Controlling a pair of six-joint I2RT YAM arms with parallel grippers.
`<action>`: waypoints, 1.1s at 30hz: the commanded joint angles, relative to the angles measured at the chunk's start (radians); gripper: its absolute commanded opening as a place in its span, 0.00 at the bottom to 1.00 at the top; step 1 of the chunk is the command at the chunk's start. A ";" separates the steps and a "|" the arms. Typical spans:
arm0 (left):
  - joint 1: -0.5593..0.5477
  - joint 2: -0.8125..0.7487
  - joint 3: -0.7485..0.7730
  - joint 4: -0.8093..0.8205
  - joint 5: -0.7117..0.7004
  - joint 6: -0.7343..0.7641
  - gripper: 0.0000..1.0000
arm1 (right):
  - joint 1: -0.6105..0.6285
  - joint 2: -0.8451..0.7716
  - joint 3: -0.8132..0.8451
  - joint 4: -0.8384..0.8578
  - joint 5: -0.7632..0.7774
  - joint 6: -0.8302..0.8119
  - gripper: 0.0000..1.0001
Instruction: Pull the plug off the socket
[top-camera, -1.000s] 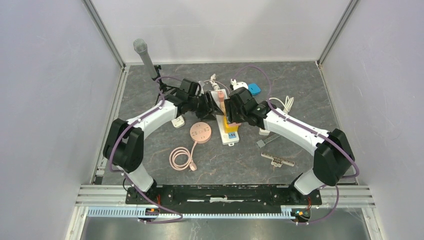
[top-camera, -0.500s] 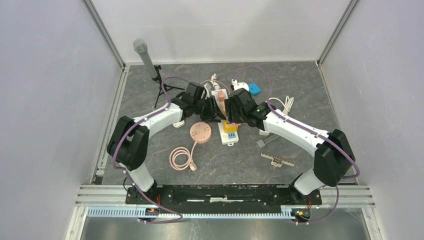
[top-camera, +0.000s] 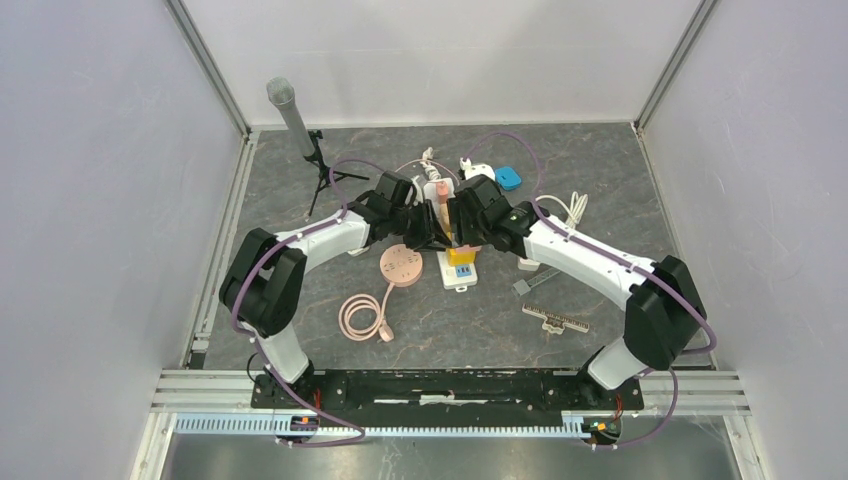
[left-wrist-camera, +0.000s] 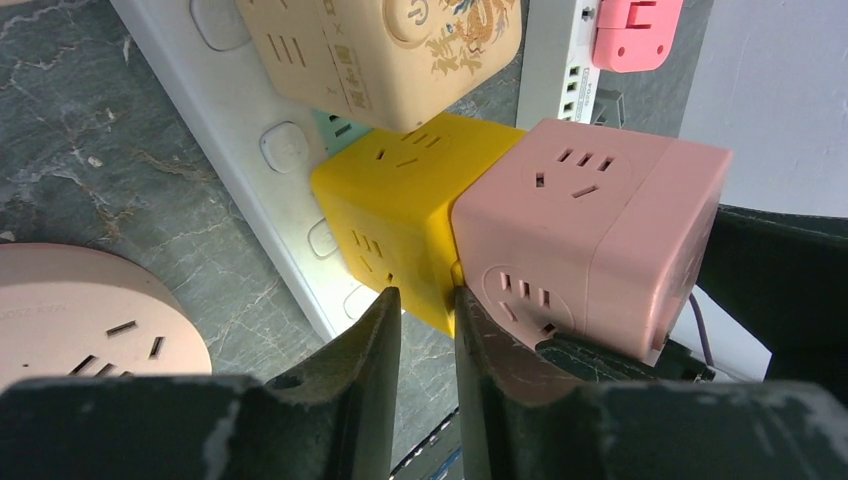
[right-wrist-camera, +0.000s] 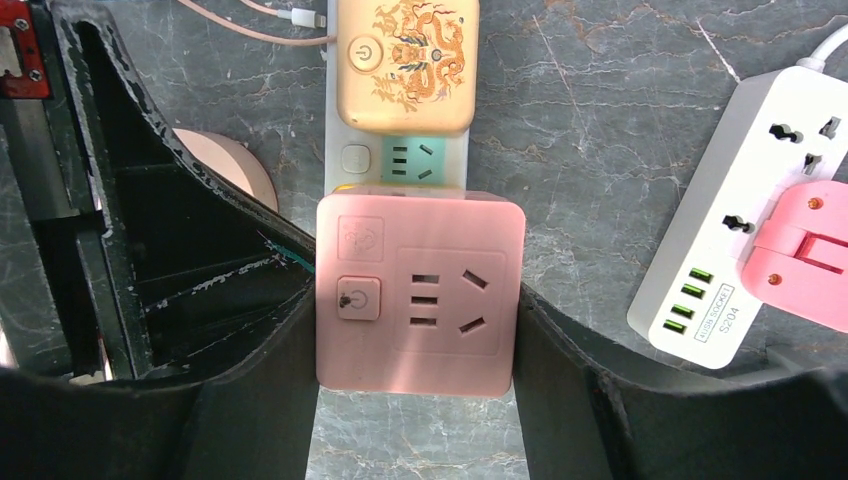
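A white power strip (top-camera: 458, 276) lies mid-table with a beige cube plug (right-wrist-camera: 407, 62) and a yellow cube plug (left-wrist-camera: 395, 215) on it. My right gripper (right-wrist-camera: 415, 330) is shut on a pink cube plug (right-wrist-camera: 420, 290), one finger on each side. The pink cube sits above the yellow cube and covers it in the right wrist view. In the left wrist view the pink cube (left-wrist-camera: 590, 235) is beside the yellow one. My left gripper (left-wrist-camera: 425, 305) hovers at the yellow cube's lower corner, its fingers a narrow gap apart with nothing between them. Both grippers meet over the strip in the top view (top-camera: 438, 225).
A round pink socket (top-camera: 401, 266) with a coiled cord lies left of the strip. A second white strip (right-wrist-camera: 740, 250) with a pink plug (right-wrist-camera: 812, 255) lies on the right. A microphone on a stand (top-camera: 292, 115) is at the back left. Small parts (top-camera: 556, 318) lie right of centre.
My left arm has moved down a little and slightly right, at the strip. My right gripper has stayed on the pink cube.
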 joint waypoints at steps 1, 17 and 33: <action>-0.008 0.051 -0.054 -0.061 -0.089 0.085 0.31 | 0.006 0.006 0.089 0.039 -0.048 0.010 0.00; -0.006 0.094 -0.041 -0.166 -0.140 0.116 0.21 | 0.041 0.061 0.193 -0.016 0.013 -0.086 0.00; 0.003 0.117 -0.038 -0.197 -0.144 0.134 0.17 | 0.063 0.029 0.161 0.038 -0.036 -0.047 0.00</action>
